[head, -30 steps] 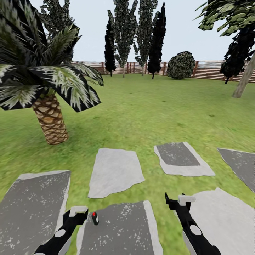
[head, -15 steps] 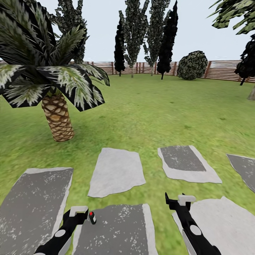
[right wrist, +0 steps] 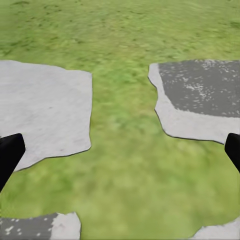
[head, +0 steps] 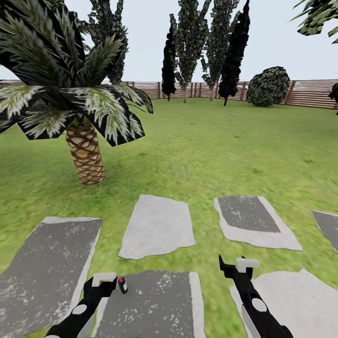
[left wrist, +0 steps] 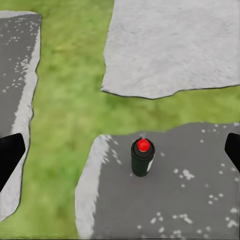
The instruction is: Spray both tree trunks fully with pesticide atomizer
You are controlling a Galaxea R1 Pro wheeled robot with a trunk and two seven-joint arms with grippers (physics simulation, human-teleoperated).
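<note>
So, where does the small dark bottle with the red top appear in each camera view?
Head view: the atomizer stands low, left of centre, beside the left gripper.
Left wrist view: atomizer near the centre, upright.
Right wrist view: not in it.
Shared landmark: the dark grey stone slab under it.

This is a simulated garden: a wide grass lawn (head: 225, 141) runs back to a brown fence of horizontal wooden slats (head: 310, 93). A short palm with a woven brown trunk (head: 87, 155) stands on the grass, dark narrow conifers (head: 234, 51) and a rounded shrub (head: 268, 87) line the fence, and flat grey paving stones (head: 157, 226) lie set into the grass under an open pale sky.
</note>
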